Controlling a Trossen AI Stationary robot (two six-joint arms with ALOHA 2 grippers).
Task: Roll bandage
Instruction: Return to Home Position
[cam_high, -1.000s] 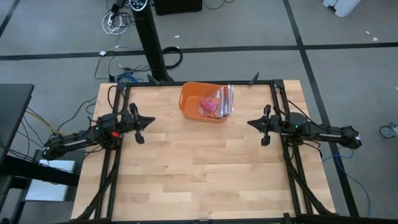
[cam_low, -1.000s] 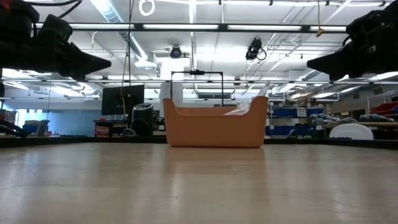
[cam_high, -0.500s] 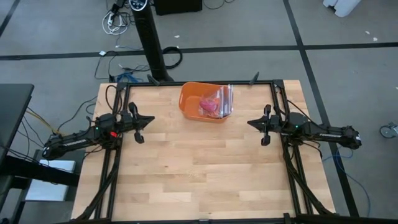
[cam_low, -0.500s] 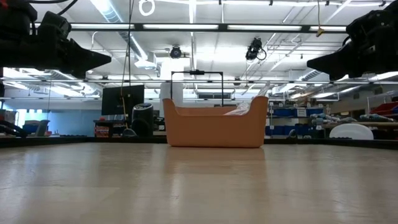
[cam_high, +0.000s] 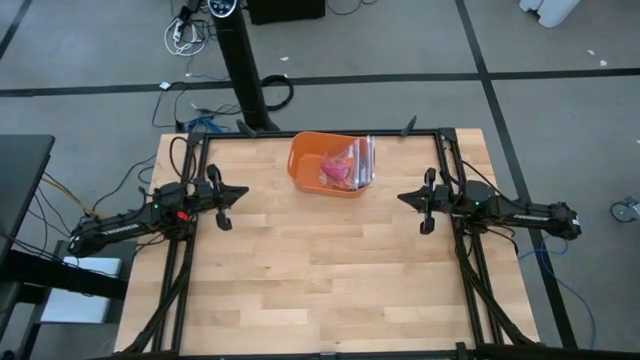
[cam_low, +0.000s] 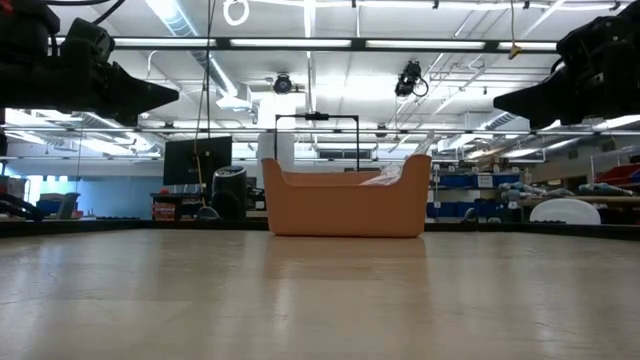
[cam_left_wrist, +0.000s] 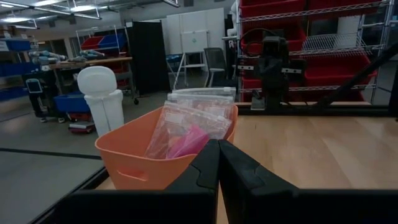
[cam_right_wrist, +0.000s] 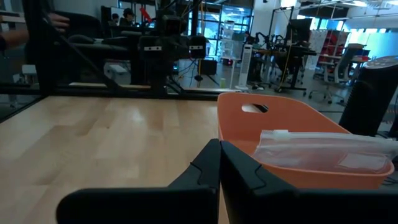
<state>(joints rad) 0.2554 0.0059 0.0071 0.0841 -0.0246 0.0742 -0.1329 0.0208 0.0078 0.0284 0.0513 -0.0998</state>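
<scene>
The pink bandage (cam_high: 335, 169) lies inside a clear plastic bag (cam_left_wrist: 186, 127) in an orange bin (cam_high: 330, 163) at the table's far middle. The bag leans on the bin's right wall and sticks out over its rim (cam_right_wrist: 323, 149). My left gripper (cam_high: 243, 192) is shut and empty above the table's left side. My right gripper (cam_high: 402, 197) is shut and empty above the table's right side. Both point at the bin from either side.
The wooden tabletop (cam_high: 320, 270) spreads bare in front of the bin and between the two arms. A black frame runs along the table's far edge (cam_high: 420, 131). In the low view the bin (cam_low: 346, 207) stands at the far middle.
</scene>
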